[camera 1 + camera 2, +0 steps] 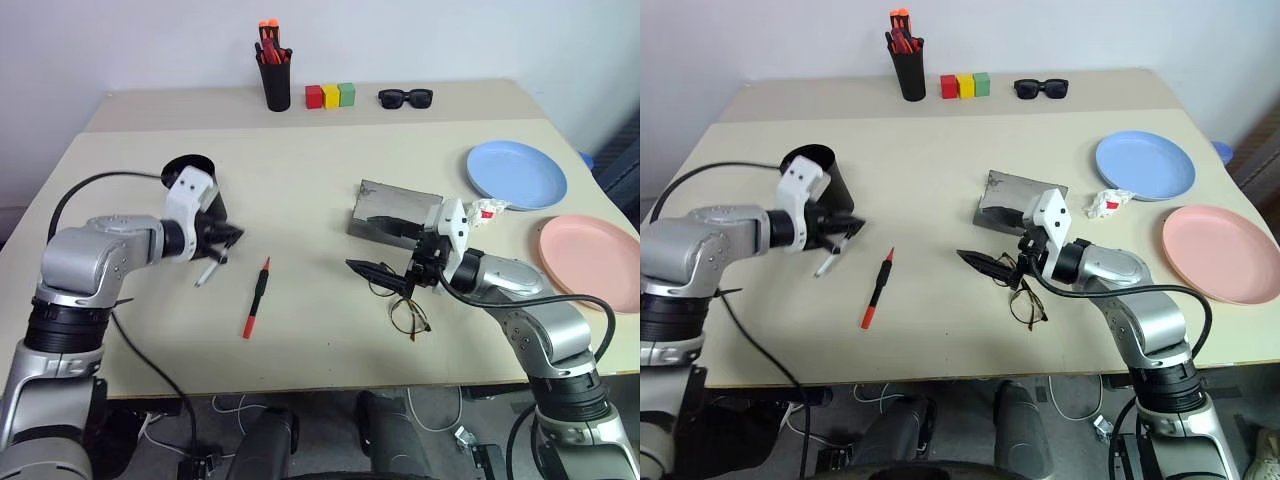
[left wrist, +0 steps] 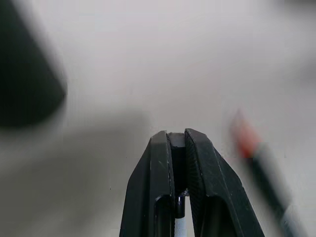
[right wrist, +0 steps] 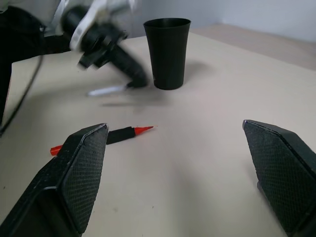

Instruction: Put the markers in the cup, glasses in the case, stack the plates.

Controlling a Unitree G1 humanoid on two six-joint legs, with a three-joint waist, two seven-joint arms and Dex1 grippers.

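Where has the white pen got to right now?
The white marker hangs from the shut left gripper, on the table's left side, beside the black cup.

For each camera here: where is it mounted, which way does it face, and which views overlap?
Left and right eye views: on the head, looking forward and down at the table; both arms show.
Left wrist view: on the left wrist, looking along the shut left gripper holding the white marker.
Right wrist view: on the right wrist, looking between open fingers across the table at the cup.
Shared: cup, left gripper, white marker and red-capped marker show in the eye and right wrist views.
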